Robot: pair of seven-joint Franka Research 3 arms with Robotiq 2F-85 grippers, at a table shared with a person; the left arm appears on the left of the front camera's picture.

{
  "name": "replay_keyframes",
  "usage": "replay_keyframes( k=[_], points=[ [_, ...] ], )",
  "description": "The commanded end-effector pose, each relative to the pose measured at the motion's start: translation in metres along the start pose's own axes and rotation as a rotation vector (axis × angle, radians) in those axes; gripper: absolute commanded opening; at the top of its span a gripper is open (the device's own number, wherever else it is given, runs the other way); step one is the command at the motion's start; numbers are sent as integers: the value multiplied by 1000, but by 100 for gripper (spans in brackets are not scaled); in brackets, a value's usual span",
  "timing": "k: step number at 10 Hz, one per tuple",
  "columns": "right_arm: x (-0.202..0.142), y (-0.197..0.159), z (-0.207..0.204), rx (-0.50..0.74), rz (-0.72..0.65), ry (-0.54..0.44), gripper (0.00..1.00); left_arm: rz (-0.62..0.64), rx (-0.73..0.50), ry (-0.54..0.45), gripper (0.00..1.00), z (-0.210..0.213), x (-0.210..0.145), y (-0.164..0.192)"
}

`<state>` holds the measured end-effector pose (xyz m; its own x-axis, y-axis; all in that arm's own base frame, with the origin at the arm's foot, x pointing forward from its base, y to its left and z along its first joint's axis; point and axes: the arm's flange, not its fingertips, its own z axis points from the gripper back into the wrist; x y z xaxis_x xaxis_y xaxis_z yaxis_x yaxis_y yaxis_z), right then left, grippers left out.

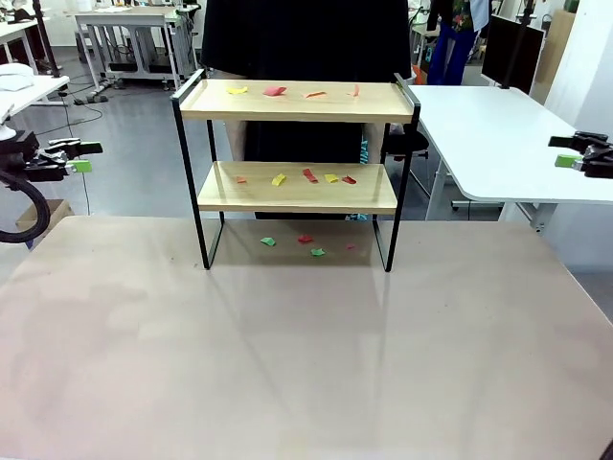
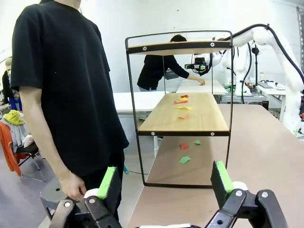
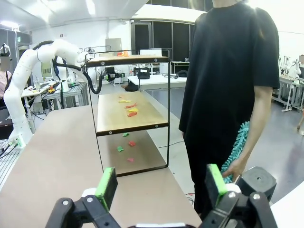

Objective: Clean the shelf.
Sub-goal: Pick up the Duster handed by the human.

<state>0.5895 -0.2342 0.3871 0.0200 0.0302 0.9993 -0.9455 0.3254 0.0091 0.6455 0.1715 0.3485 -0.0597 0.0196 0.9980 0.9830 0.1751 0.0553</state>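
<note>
The shelf (image 1: pixel 297 188) stands at the table's far middle, two wooden boards in a thin black frame. Coloured paper scraps (image 1: pixel 276 91) lie on the top board, more scraps (image 1: pixel 308 175) on the lower board, and a few (image 1: pixel 305 239) on the table beneath. My left gripper (image 1: pixel 84 156) hangs open off the table's left side, my right gripper (image 1: pixel 569 151) open off the right side, both far from the shelf. In the left wrist view the shelf (image 2: pixel 180 118) is seen end-on beyond the open fingers (image 2: pixel 108 183). In the right wrist view the shelf (image 3: pixel 130 114) is seen from its other end.
A person in a black shirt (image 1: pixel 305 38) stands right behind the shelf, holding a teal duster (image 3: pixel 237 147) low at one side. A white desk (image 1: pixel 498 134) stands at the back right. The beige table (image 1: pixel 306 364) in front of the shelf is bare.
</note>
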Motion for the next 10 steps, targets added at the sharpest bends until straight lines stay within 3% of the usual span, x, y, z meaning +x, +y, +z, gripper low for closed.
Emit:
replay_keyframes(
  k=[1,10],
  points=[
    [2,0,0,-1,3,-2,100,-22,-3,5,100,0,1,-1],
    [2,0,0,-1,3,-2,100,-22,-3,5,100,0,1,-1]
  ],
)
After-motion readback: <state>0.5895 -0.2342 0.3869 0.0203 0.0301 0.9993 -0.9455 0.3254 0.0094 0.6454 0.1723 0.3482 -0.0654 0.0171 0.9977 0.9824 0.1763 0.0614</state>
